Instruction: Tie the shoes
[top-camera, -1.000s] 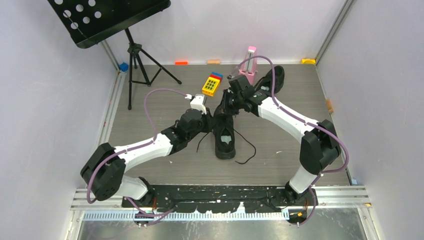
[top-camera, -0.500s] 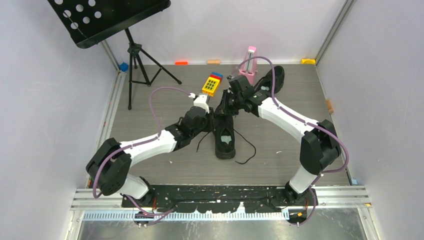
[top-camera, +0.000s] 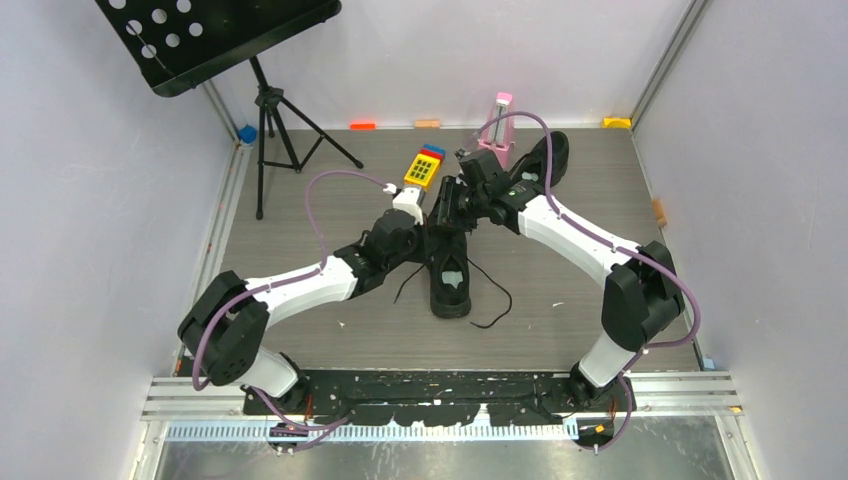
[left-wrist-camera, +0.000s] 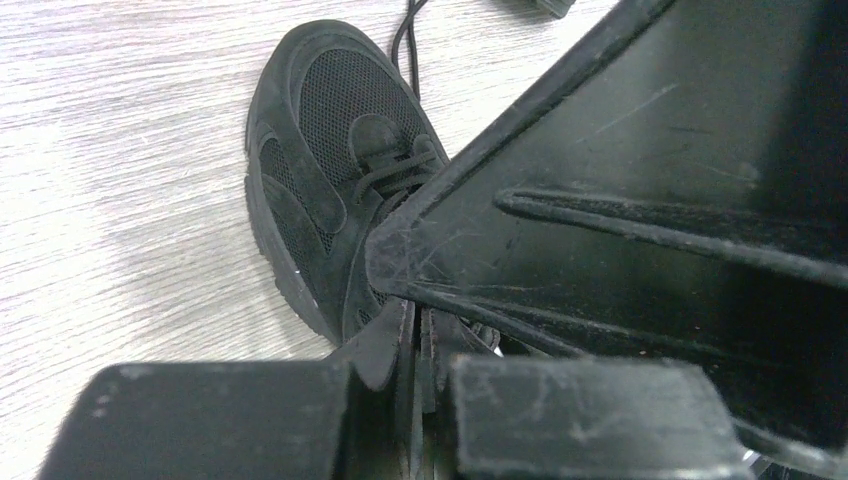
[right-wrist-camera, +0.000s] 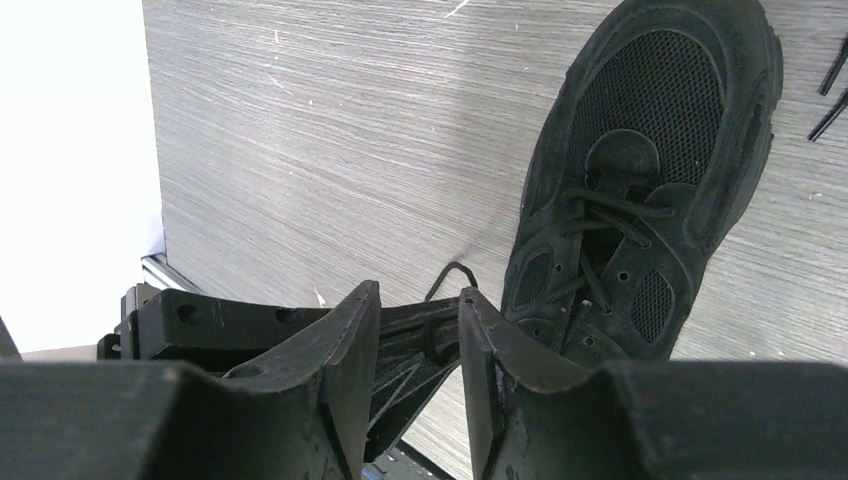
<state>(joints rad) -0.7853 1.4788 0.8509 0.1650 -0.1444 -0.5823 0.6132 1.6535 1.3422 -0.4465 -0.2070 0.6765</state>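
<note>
One black shoe (top-camera: 450, 278) lies mid-table, heel toward the arms, its laces (top-camera: 492, 302) trailing loose on the floor. The other shoe (top-camera: 548, 160) lies at the back right. My left gripper (top-camera: 428, 230) is at the near shoe's left side, by the laced front. In the left wrist view its jaws (left-wrist-camera: 415, 322) are pressed shut beside the shoe (left-wrist-camera: 320, 170). In the right wrist view a lace loop (right-wrist-camera: 437, 340) sits at the left gripper's tip. My right gripper (right-wrist-camera: 418, 300) is open, its fingers on either side of that tip, beside the shoe (right-wrist-camera: 640, 180).
A music stand (top-camera: 272, 110) with a black perforated desk (top-camera: 215, 30) stands at the back left. A yellow toy block (top-camera: 423, 170) and a pink object (top-camera: 500, 118) sit behind the shoe. Small coloured blocks (top-camera: 363, 126) lie along the back wall.
My left arm has reached farther from its base, its gripper moving slightly right, toward the shoe and the right gripper. The right arm has barely moved.
</note>
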